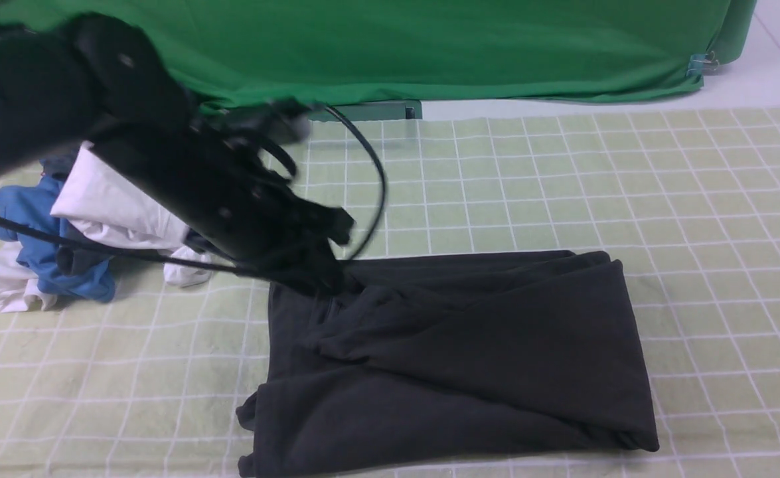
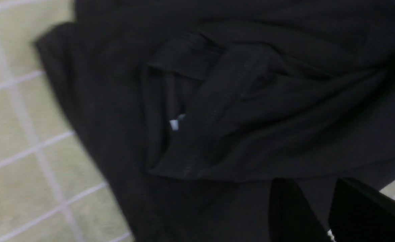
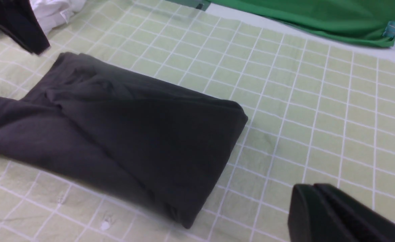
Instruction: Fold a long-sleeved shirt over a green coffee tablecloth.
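Observation:
The long-sleeved shirt (image 1: 456, 352) lies folded into a black rectangle on the green coffee tablecloth (image 1: 695, 199), a pale green cloth with a white grid. My left gripper (image 1: 320, 275) hangs at the shirt's far left corner. In the left wrist view its jaws (image 2: 313, 183) stand apart just above the bunched black fabric (image 2: 217, 101), with nothing pinched between them. My right gripper (image 3: 313, 186) is shut and empty over bare tablecloth (image 3: 318, 117), to the right of the shirt (image 3: 116, 134). The front view does not show it.
A heap of white garments (image 1: 117, 199) and blue garments (image 1: 31, 219) lies at the far left, behind my left arm. A plain deep green cloth (image 1: 429, 46) hangs along the back, held by a clip (image 1: 698, 64). A black cable (image 1: 370, 166) loops from the left arm.

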Controlling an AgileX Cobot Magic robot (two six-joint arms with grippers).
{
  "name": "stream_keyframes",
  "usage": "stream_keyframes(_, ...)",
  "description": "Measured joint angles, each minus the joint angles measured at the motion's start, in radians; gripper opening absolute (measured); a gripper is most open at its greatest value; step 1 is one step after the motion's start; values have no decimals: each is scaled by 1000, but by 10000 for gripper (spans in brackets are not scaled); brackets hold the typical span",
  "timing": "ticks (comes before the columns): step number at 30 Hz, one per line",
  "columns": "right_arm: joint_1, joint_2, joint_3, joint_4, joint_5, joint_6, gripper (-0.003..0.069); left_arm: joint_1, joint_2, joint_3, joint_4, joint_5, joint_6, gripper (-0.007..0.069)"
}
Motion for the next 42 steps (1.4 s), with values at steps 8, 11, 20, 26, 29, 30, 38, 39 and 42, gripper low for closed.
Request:
stream_keyframes(8, 0, -2, 1, 0, -6, 1, 36, -70, 11, 4, 7, -16, 0, 227)
stream_keyframes(11, 0, -2, 1, 0, -9, 1, 43, -69, 11, 4, 9, -16, -5, 230)
stream_keyframes(20, 0, -1, 115, -2, -289, -110, 48, -69, 11, 4, 11, -29, -15, 237)
stream_keyframes(26, 0, 0, 360, -3, -700, -82, 55, -69, 11, 4, 18, -41, -18, 239)
stream_keyframes(29, 0, 0, 431, -3, -897, -55, 63, -69, 11, 4, 31, -45, -18, 239)
stream_keyframes(30, 0, 0, 437, -3, -922, -53, 64, -69, 11, 4, 34, -45, -18, 239)
stream_keyframes(38, 0, 0, 443, -4, -971, -52, 71, -69, 11, 4, 41, -26, -16, 239)
stream_keyframes(39, 0, 0, 443, -4, -971, -52, 73, -69, 11, 4, 41, -26, -13, 239)
stream_keyframes(42, 0, 0, 443, -4, -972, -52, 80, -69, 11, 4, 50, -25, -8, 239)
